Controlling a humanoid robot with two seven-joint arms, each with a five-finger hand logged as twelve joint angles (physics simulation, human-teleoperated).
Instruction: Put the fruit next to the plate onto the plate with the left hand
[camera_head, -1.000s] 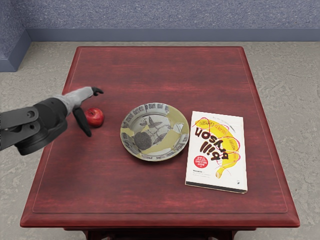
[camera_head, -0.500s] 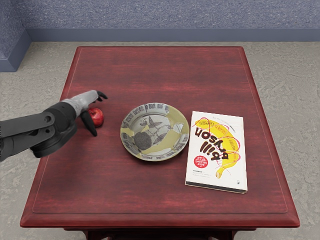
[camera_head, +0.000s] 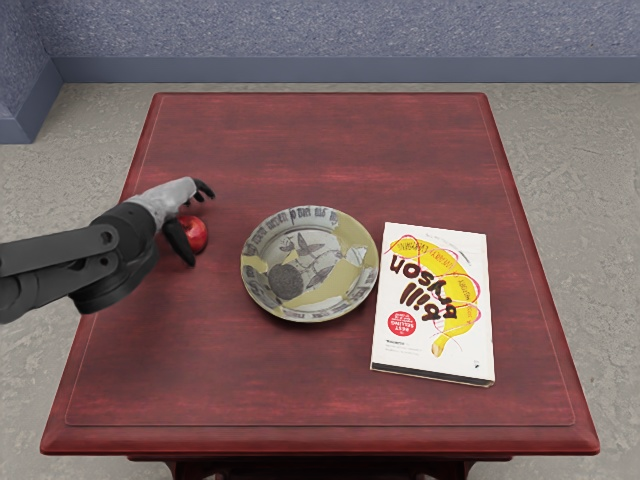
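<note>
A dark red wooden table stands on a speckled grey floor, with a blue wall along the back of the room.

From the left edge, the humanoid's dark left arm reaches across the table's left side. Its left hand is wrapped around a red apple. The black-tipped fingers curl over the far side of the fruit and the thumb comes down along its near side. The grasp is narrow, closed on the fruit, and only part of the red skin shows between the digits. The apple sits low at the table surface, just to the left of the plate and apart from its rim, not on it.

At the middle of the table lies the round plate. It is yellow and grey with dark bird-like figures, and a band of lettering runs along its far rim. Nothing rests on it.

Just right of the plate, near but not touching it, a paperback book lies flat with its cover up. The cover is white with a yellow shape, pink line work and a red round sticker. Its dark title reads upside down from the head view.
</note>
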